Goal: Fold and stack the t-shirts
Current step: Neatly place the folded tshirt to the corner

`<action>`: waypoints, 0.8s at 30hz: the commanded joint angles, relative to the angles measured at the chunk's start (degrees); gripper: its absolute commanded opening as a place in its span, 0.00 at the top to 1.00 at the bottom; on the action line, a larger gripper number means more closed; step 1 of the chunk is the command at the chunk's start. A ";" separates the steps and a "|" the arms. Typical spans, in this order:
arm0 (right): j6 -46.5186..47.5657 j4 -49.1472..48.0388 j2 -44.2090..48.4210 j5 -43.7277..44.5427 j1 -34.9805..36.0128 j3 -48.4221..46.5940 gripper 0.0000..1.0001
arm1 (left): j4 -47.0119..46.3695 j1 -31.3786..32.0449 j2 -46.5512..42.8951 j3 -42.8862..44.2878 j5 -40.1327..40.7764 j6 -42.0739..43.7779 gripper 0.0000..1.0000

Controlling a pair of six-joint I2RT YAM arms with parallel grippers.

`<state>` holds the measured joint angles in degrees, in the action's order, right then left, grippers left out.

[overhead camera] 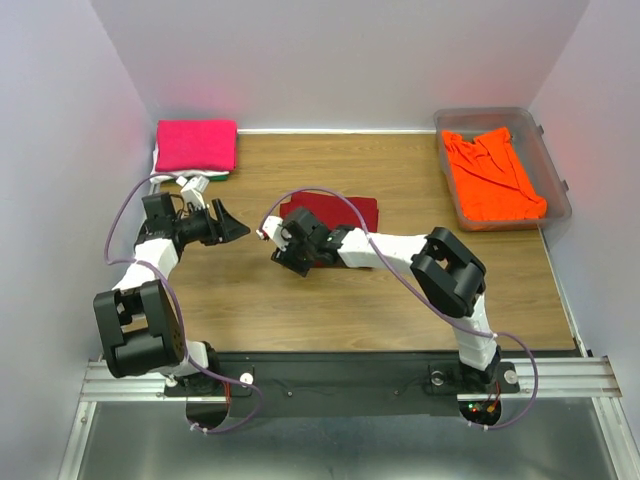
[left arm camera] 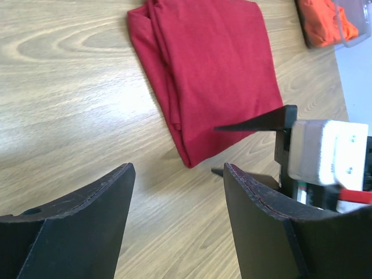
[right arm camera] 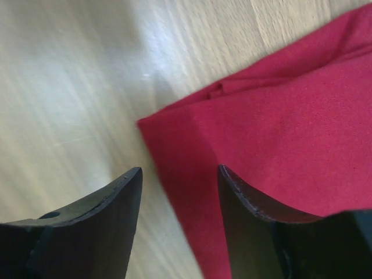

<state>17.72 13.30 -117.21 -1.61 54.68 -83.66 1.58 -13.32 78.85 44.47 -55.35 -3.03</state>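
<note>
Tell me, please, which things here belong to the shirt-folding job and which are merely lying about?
Belonging to the job:
dark red t-shirt, folded, mid-table
hot pink t-shirt, folded, far left corner
white and green cloth showing beneath it
orange t-shirt, crumpled

Just there:
clear plastic tub holding the orange one
wooden table

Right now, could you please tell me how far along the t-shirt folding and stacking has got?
Done: the hot pink t-shirt lies folded at the far left. In hand: the dark red t-shirt lies folded mid-table, not yet stacked, the right gripper open over its corner, the left gripper open and empty nearby. Left: the orange t-shirt, crumpled in the clear tub.
</note>
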 commanded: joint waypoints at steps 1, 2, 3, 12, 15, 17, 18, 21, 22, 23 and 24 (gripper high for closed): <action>3.11 -2.67 -2.66 3.80 0.70 -2.74 0.43 | -1.06 -0.30 1.30 -1.22 0.95 0.48 0.27; 3.20 -2.75 -3.11 3.98 0.87 -2.57 0.44 | -1.32 -0.21 1.74 -1.31 1.04 0.22 0.26; 3.46 -2.93 -3.46 3.98 0.78 -2.13 0.45 | -2.54 -0.21 2.27 -1.92 1.04 -0.22 0.26; 3.21 -4.60 -1.19 1.96 0.61 -0.19 0.99 | -13.27 1.71 9.90 -5.18 6.22 -15.77 0.05; 2.06 -4.51 0.92 -0.93 -0.01 -0.98 1.00 | -15.11 6.02 13.25 -3.96 8.42 -18.50 0.05; 1.01 -4.42 1.45 -1.38 -0.53 -1.77 0.99 | -16.78 8.57 14.57 -3.51 9.47 -22.18 0.04; 0.57 -4.34 1.46 -1.99 -0.71 -1.95 1.00 | -18.70 9.27 15.71 -3.34 9.65 -23.50 0.04; -0.57 -4.34 1.46 -2.96 -1.50 -2.56 0.99 | -21.79 12.00 17.13 -2.63 12.36 -29.04 0.04; -1.27 -4.16 1.28 -3.40 -1.76 -2.91 0.99 | -22.32 12.79 17.74 -2.46 13.33 -30.18 0.04; -1.54 -4.07 1.37 -3.75 -2.11 -3.18 0.99 | -22.85 13.06 18.18 -2.28 15.69 -32.81 0.04; -1.98 -3.81 1.45 -4.02 -2.20 -3.70 0.99 | -23.90 15.15 19.31 -2.11 16.58 -33.96 0.04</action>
<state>18.31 10.98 -118.98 -2.87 53.28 -84.33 -17.61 -1.13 95.74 40.88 -45.15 -29.15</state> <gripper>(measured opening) 0.056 0.953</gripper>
